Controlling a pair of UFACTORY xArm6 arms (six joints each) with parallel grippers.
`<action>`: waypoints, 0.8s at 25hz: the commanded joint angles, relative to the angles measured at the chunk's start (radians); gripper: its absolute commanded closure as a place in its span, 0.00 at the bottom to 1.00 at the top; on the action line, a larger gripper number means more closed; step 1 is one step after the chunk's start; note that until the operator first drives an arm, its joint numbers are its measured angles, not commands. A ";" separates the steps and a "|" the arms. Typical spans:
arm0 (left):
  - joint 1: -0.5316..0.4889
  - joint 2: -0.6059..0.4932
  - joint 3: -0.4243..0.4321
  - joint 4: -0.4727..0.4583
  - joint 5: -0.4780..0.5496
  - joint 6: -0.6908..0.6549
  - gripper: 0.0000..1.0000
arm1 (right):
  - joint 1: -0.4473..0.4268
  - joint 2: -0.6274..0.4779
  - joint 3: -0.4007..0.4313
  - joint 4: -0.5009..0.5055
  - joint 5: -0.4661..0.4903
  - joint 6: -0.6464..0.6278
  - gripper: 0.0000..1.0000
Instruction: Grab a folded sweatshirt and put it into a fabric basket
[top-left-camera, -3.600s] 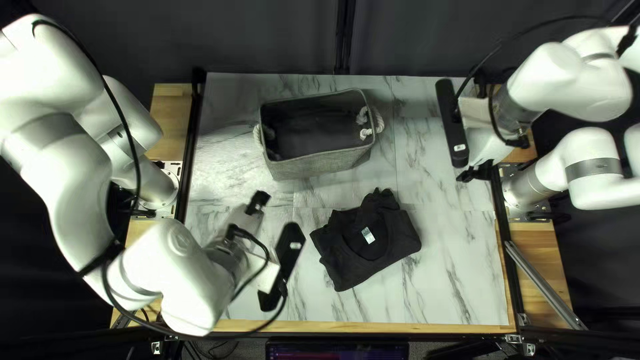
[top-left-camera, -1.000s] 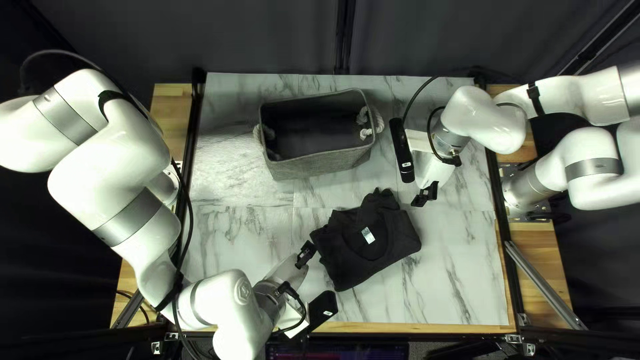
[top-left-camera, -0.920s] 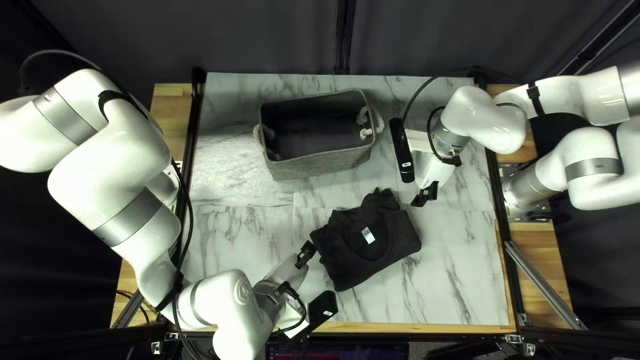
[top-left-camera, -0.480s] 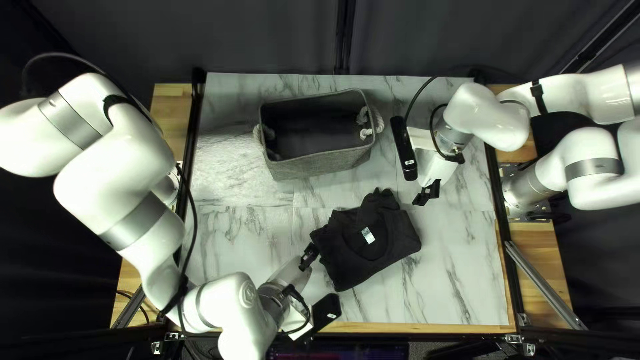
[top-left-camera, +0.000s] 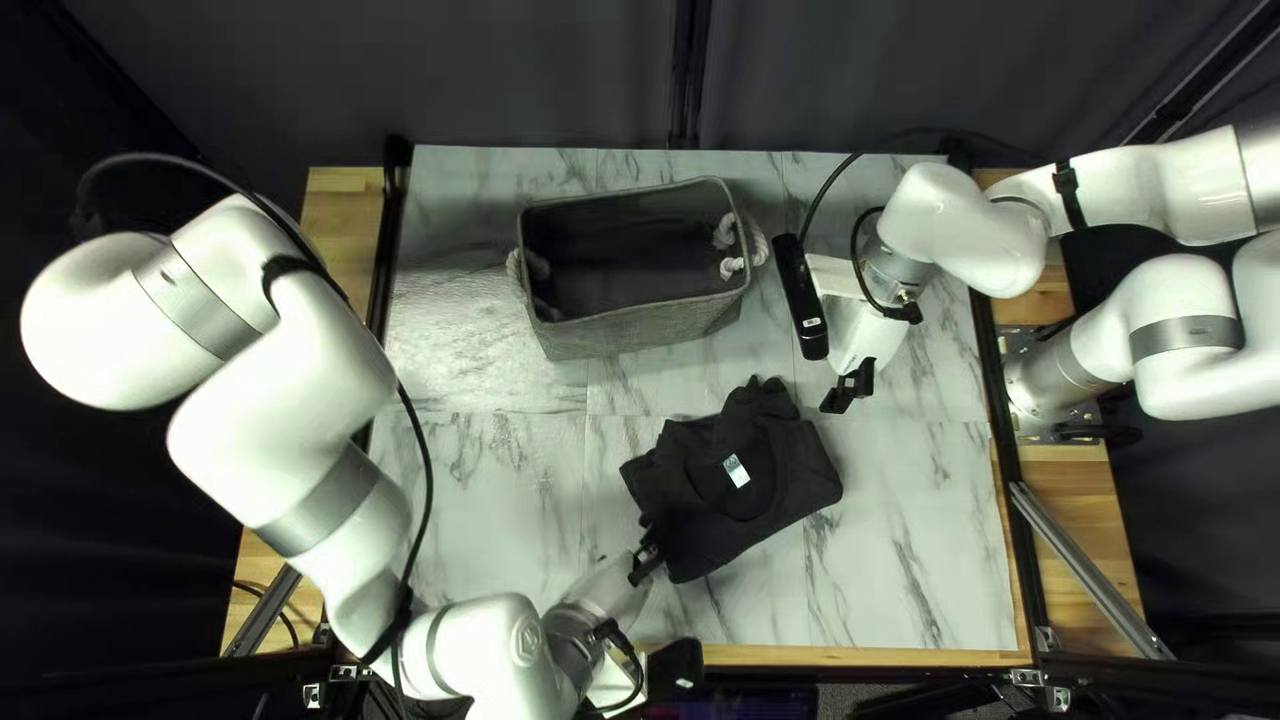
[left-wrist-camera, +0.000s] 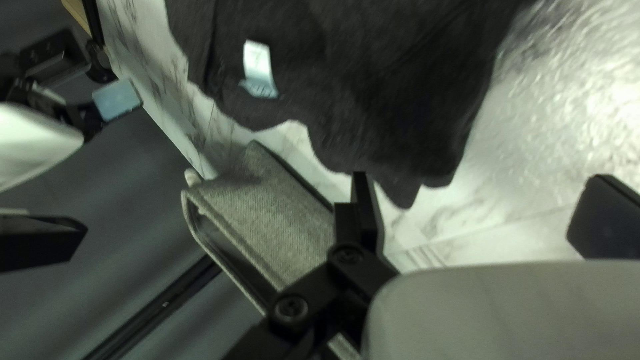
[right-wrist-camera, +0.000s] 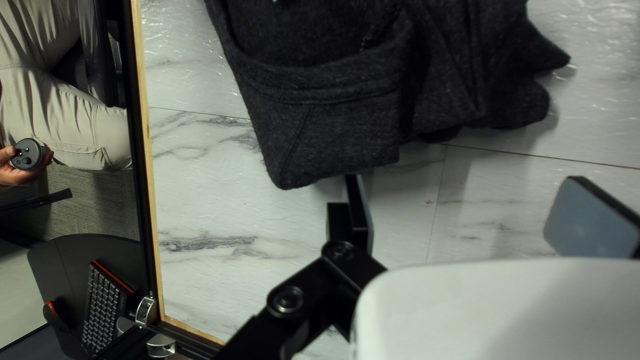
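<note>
The left gripper's fingers (left-wrist-camera: 363,207) are standing wide apart, holding nothing; the right gripper (right-wrist-camera: 475,207) is likewise gaping wide and gripping nothing. Since half a second ago, the left gripper (top-left-camera: 644,566) has been sliding toward the table's near edge, and is now hovering at the lower-left side of the folded dark sweatshirt (top-left-camera: 787,487); whether it is touching the cloth, I cannot tell. The right gripper is barely shifting, waiting just beyond the sweatshirt's upper-right side.

The sweatshirt is lying where it was, collar label (top-left-camera: 736,470) showing, on the marble-patterned tabletop (top-left-camera: 920,534). Farther out, the rope-handled grey fabric basket (top-left-camera: 654,328) is standing upright behind it. The arms are seemingly still lining up for a two-sided grasp; lowering unevenly could be risking the fold.
</note>
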 commanded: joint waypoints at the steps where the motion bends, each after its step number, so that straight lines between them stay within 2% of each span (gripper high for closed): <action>1: 0.024 0.051 -0.046 0.012 -0.023 0.019 0.00 | 0.006 0.006 0.000 0.003 -0.004 0.003 0.00; 11: 0.049 0.159 -0.146 0.006 -0.022 -0.018 0.00 | 0.008 0.005 0.009 0.001 -0.010 0.012 0.00; 20: 0.068 0.140 -0.108 0.014 -0.028 -0.045 0.00 | 0.023 0.063 -0.019 0.000 -0.026 0.026 0.00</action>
